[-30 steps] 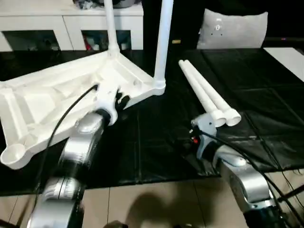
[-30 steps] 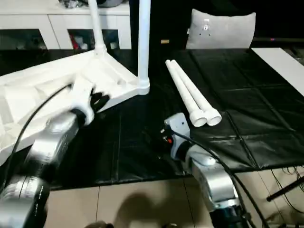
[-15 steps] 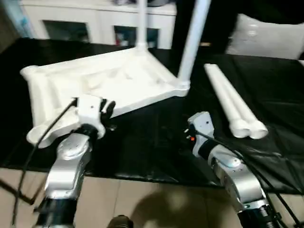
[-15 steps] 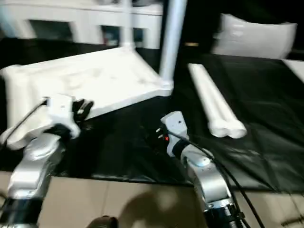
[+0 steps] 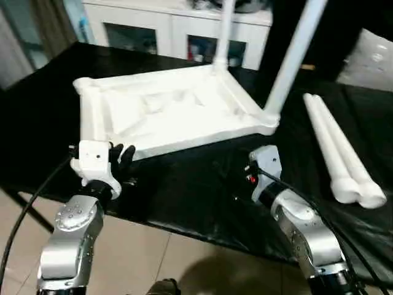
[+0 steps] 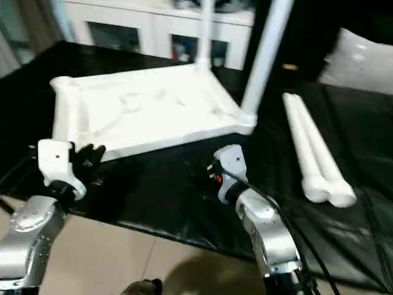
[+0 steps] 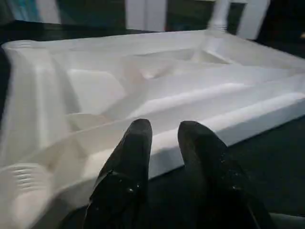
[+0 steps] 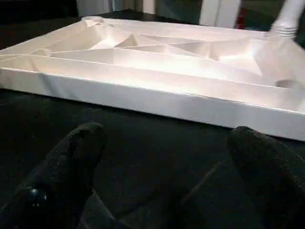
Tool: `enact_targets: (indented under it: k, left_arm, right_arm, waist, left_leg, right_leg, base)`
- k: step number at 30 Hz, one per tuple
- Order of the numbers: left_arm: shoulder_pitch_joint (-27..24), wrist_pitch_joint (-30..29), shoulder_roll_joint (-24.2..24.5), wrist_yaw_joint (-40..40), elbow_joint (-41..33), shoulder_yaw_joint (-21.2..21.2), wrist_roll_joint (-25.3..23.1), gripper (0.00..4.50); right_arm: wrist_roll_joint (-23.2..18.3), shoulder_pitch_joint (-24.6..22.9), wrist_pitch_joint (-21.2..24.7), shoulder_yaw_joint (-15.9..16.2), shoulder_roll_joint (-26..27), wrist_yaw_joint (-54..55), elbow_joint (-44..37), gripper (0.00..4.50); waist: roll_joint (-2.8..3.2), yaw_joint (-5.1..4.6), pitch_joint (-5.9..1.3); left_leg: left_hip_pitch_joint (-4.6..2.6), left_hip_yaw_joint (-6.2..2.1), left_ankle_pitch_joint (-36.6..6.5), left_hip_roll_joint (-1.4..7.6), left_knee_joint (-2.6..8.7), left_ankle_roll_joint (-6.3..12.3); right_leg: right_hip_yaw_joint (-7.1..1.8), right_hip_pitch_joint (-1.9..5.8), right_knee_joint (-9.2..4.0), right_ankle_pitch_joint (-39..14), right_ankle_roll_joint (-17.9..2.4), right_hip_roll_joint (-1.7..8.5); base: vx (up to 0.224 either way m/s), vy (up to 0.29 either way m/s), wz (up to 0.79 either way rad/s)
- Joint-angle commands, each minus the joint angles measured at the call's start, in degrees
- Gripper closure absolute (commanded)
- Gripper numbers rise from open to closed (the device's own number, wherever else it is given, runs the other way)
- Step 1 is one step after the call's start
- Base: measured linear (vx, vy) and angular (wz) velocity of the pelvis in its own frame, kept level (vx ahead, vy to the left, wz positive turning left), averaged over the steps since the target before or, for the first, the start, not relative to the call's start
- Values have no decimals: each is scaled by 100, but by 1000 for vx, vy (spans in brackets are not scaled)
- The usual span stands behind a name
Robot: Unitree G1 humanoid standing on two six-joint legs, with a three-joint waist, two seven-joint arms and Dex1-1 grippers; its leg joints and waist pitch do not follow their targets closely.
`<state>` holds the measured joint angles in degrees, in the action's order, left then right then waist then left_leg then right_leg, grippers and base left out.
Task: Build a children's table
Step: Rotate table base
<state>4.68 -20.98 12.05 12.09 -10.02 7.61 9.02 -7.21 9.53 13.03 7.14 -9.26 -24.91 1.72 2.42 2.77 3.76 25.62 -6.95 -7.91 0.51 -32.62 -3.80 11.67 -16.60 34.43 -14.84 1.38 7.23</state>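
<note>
Lying upside-down: 1 tabletop (image 5: 166,110) — 2 legs fitted, 2 loose; left gripper (image 7: 164,138) narrow, empty; right gripper (image 8: 167,157) wide.

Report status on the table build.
Left tool nearly shut, empty; right tool wide open, empty. Tabletop upside down, two legs fitted, two loose legs beside it. Nothing in the way.

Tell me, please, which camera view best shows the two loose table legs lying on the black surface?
The left eye view: both loose legs lie whole, side by side, flared ends toward the robot. The right eye view shows the same. The wrist views face the tabletop.
</note>
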Motion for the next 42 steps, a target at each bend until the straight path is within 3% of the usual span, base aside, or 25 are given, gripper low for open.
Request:
enact_targets:
  k: [1, 3, 4, 5, 6, 7, 8, 9, 11, 13, 15, 18, 22, 24, 25, 26, 29, 30, 32, 33, 35, 36, 38, 40, 42]
  left_arm:
    - [90, -80, 77, -33, -26, 37, -70, 310]
    - [179, -94, 148, -49, 82, 56, -160, 310]
    - [225, -67, 208, -36, 151, 49, -216, 310]
    - [269, -100, 285, -38, 216, 35, -281, 310]
    - [314, -142, 340, -43, 283, 40, -315, 310]
    - [446, -155, 473, 19, 467, 51, -341, 310]
    - [491, -161, 525, 48, 528, 54, -343, 310]
    - [586, -172, 631, 91, 654, 37, -364, 310]
    - [717, -241, 794, 180, 841, 14, -383, 310]
    - [951, -343, 1071, 281, 1239, -58, -542, 310]
    - [1133, -507, 1246, 330, 1555, -72, -642, 310]
    - [1361, -526, 1617, 346, 2086, -149, -910, 310]
    - [1447, -596, 1841, 366, 2262, -172, -995, 310]
    - [1531, -525, 1931, 404, 2391, -181, -1019, 310]
    - [1610, -451, 2018, 484, 2558, -249, -1073, 310]
    - [1762, -311, 2119, 582, 2870, -327, -1139, 310]
    - [1965, -87, 2190, 707, 3300, -394, -1172, 310]
    - [2132, 68, 2203, 841, 3628, -410, -1145, 310]
    - [2418, 303, 2230, 1032, 4187, -475, -1152, 310]
    - [2524, 405, 2271, 1046, 4395, -561, -1251, 310]
    - [2767, 619, 2331, 1102, 4863, -700, -1408, 310]
    - [2855, 685, 2337, 1128, 5028, -729, -1433, 310]
    - [3057, 849, 2358, 1214, 5409, -846, -1530, 310]
    - [3213, 961, 2364, 1283, 5705, -944, -1646, 310]
    - [3390, 1107, 2369, 1301, 6054, -1055, -1784, 310]
  right_arm:
    - [-61, -18, 60, -42, -61, -38, -180, 0]
    - [-46, -39, 52, -45, -83, -13, -197, 0]
    - [-27, -58, 132, -45, -94, 27, -231, 0]
    - [-48, -79, 232, -52, -94, 51, -271, 0]
    - [-69, -86, 251, -63, -86, 53, -290, 0]
    - [-104, -91, 234, -59, -86, 6, -311, 0]
    - [-131, -101, 248, -66, -76, -7, -326, 0]
    - [-125, -113, 244, -59, -78, -23, -348, 0]
    - [-63, -124, 249, -10, -107, -45, -363, 0]
    - [-16, -98, 262, 30, -133, -65, -329, 0]
    - [-19, -63, 319, 35, -140, -49, -322, 0]
    - [9, 13, 498, 12, -182, 15, -360, 0]
    - [117, 18, 407, 67, -314, -48, -381, 0]
    - [153, 15, 400, 97, -372, -99, -356, 0]
    - [158, 24, 398, 110, -393, -133, -334, 0]
    - [167, 45, 404, 126, -413, -171, -309, 0]
    - [199, 94, 392, 163, -434, -211, -271, 0]
    - [202, 139, 406, 181, -445, -223, -250, 0]
    - [224, 219, 430, 219, -484, -253, -220, 0]
    - [255, 239, 407, 242, -513, -280, -214, 0]
    - [279, 263, 391, 273, -559, -345, -240, 0]
    - [272, 266, 401, 272, -567, -361, -258, 0]
    - [250, 270, 416, 258, -581, -375, -285, 0]
    - [247, 266, 404, 251, -594, -381, -287, 0]
    - [244, 263, 383, 256, -610, -377, -280, 0]
  waist:
    - [136, -63, -353]
    - [147, -114, -314]
    - [177, -131, -329]
    - [134, -201, -339]
    - [122, -186, -332]
    - [62, -185, -339]
    - [105, -166, -395]
    - [134, -108, -407]
    - [131, -97, -404]
    - [153, -80, -434]
    - [151, -97, -438]
    - [135, -98, -408]
    - [180, -80, -394]
    - [150, -68, -391]
    - [92, -63, -375]
    - [107, -40, -382]
    - [93, -3, -351]
    - [40, 8, -356]
    - [51, 43, -384]
    - [57, 60, -420]
    - [77, 63, -420]
    - [59, 75, -422]
    - [22, 88, -454]
    - [19, 100, -487]
    - [41, 100, -478]
  left_leg:
    - [8, -219, -1654, 42, 655, -344]
    - [-26, -320, -1652, -35, 733, -510]
    - [-121, -391, -1850, -54, 762, -638]
    - [-162, -504, -1782, -85, 753, -674]
    - [-127, -483, -1736, -122, 727, -694]
    - [62, -328, -1627, -140, 616, -704]
    - [-237, -238, -1546, 194, 520, -785]
    - [-270, -199, -818, 299, 536, -854]
    - [-294, -167, -382, 315, 540, -967]
    - [-419, -91, -97, 344, 509, -1073]
    - [-407, -26, -155, 365, 506, -1051]
    - [-341, 77, -785, 461, 543, -981]
    - [-432, 118, -1724, 625, 590, -893]
    - [-440, 140, -1795, 653, 598, -844]
    - [-428, 180, -1906, 676, 593, -750]
    - [-428, 206, -1954, 688, 590, -723]
    - [-420, 329, -2454, 788, 619, -610]
    - [-433, 404, -2629, 844, 606, -538]
    - [-416, 490, -2554, 862, 589, -417]
    - [-415, 577, -2307, 944, 580, -290]
    - [-427, 622, -2256, 979, 577, -202]
    - [-453, 701, -2363, 1005, 563, -134]
    - [-419, 763, -2173, 1024, 552, -54]
    - [-393, 855, -1578, 1070, 509, 172]
    - [-429, 912, -1935, 1110, 526, 165]
  right_leg:
    - [-409, 448, -295, -1086, -821, 138]
    - [-433, 497, -289, -1131, -761, 76]
    - [-503, 466, -284, -1151, -778, 57]
    - [-610, 462, -298, -1052, -804, 41]
    - [-660, 495, -341, -1001, -834, 80]
    - [-684, 657, -458, -1031, -803, 270]
    - [-775, 503, -446, -787, -775, 198]
    - [-822, 542, -391, 173, -742, 155]
    - [-814, 540, -362, 578, -586, 96]
    - [-857, 502, -383, 841, -380, 28]
    - [-880, 507, -415, 953, -354, 53]
    - [-901, 505, -433, 700, -339, 116]
    - [-948, 401, -417, 323, -664, 123]
    - [-959, 376, -415, 308, -823, 117]
    - [-975, 342, -427, 197, -903, 143]
    - [-980, 342, -419, 128, -946, 162]
    - [-979, 243, -435, -435, -1046, 196]
    - [-993, 192, -448, -627, -1126, 215]
    - [-1007, 174, -426, -669, -1190, 236]
    - [-986, 135, -368, -307, -1233, 225]
    - [-974, 95, -329, -84, -1257, 210]
    - [-983, 49, -340, -90, -1270, 214]
    - [-985, 72, -325, 57, -1296, 241]
    - [-961, 39, -252, 757, -1329, 222]
    - [-955, -11, -238, 588, -1360, 210]
  base:
    - [38, -5, 33]
    - [43, 6, 34]
    - [41, 7, 35]
    - [68, -8, 37]
    - [45, -18, 30]
    - [45, -18, 30]
    - [0, 0, 0]
    - [73, -12, -10]
    - [62, -7, -19]
    - [38, -1, -25]
    - [0, 0, 0]
    - [-11, -10, -12]
    - [-6, -4, -5]
    - [0, 0, 0]
    - [0, 0, 0]
    - [0, 0, 0]
    - [0, 0, 0]
    - [0, 0, 0]
    - [0, 0, 0]
    - [0, 0, 0]
    - [0, 0, 0]
    - [0, 0, 0]
    - [0, 0, 0]
    - [0, 0, 0]
    - [0, 0, 0]
